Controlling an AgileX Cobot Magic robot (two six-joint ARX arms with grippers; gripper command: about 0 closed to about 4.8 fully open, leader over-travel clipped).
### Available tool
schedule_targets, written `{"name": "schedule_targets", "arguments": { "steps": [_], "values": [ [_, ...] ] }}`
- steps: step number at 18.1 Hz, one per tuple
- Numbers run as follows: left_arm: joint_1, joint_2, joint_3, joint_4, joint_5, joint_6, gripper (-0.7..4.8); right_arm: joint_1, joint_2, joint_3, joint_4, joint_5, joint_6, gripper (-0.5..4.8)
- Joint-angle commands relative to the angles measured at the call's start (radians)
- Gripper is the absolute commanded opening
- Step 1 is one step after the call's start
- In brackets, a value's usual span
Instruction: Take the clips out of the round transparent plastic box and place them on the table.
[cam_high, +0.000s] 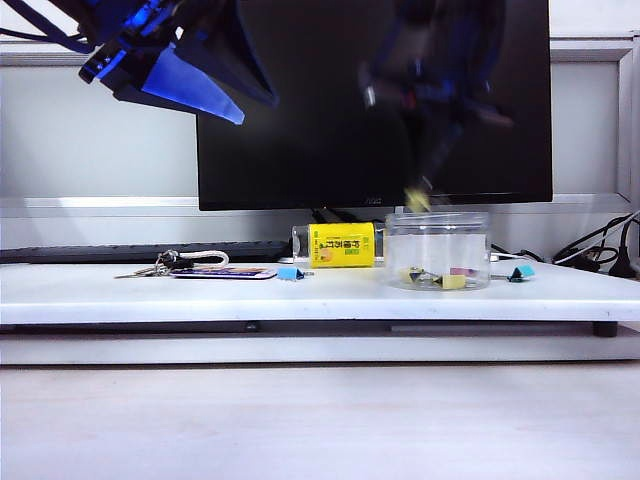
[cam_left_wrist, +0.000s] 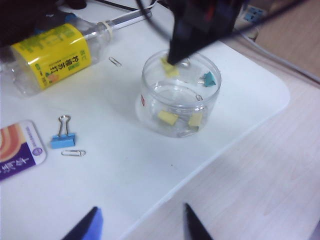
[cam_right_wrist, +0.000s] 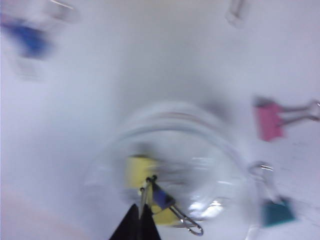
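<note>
The round transparent plastic box (cam_high: 437, 240) stands open on the white table (cam_high: 150, 295). Just above its rim hangs a pale-yellow clip (cam_high: 417, 200), with my right gripper (cam_high: 424, 180) shut on its wire handle. The left wrist view shows that gripper (cam_left_wrist: 173, 59) and its clip (cam_left_wrist: 169, 67) over the box (cam_left_wrist: 150, 100). Two more yellow clips (cam_left_wrist: 167, 117) lie on the box floor. In the right wrist view the shut fingertips (cam_right_wrist: 140, 222) pinch the held clip (cam_right_wrist: 161, 196) above the box (cam_right_wrist: 115, 150). My left gripper (cam_high: 245, 105) hovers high at the left, open and empty (cam_left_wrist: 142, 220).
A bottle with a yellow label (cam_high: 341, 245) lies to the left of the box. A blue clip (cam_high: 290, 272) and keys with a card (cam_high: 200, 268) lie to the left, a teal clip (cam_high: 521, 272) to the right. A pink clip (cam_right_wrist: 270, 120) lies near the box. A monitor stands behind.
</note>
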Motion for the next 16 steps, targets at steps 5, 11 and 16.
{"name": "schedule_targets", "arguments": {
  "steps": [5,11,16],
  "values": [
    [0.002,-0.002,0.006,0.006,0.002,0.031,2.15,0.030,0.009,0.006,0.208,-0.274,0.003,-0.01],
    [0.002,-0.002,0.006,-0.039,-0.034,0.079,2.15,0.035,0.129,0.006,0.282,-0.241,-0.003,-0.01],
    [0.002,-0.002,0.006,-0.047,-0.049,0.085,2.15,0.035,0.164,0.006,0.295,-0.233,-0.008,-0.01]
  ]
}}
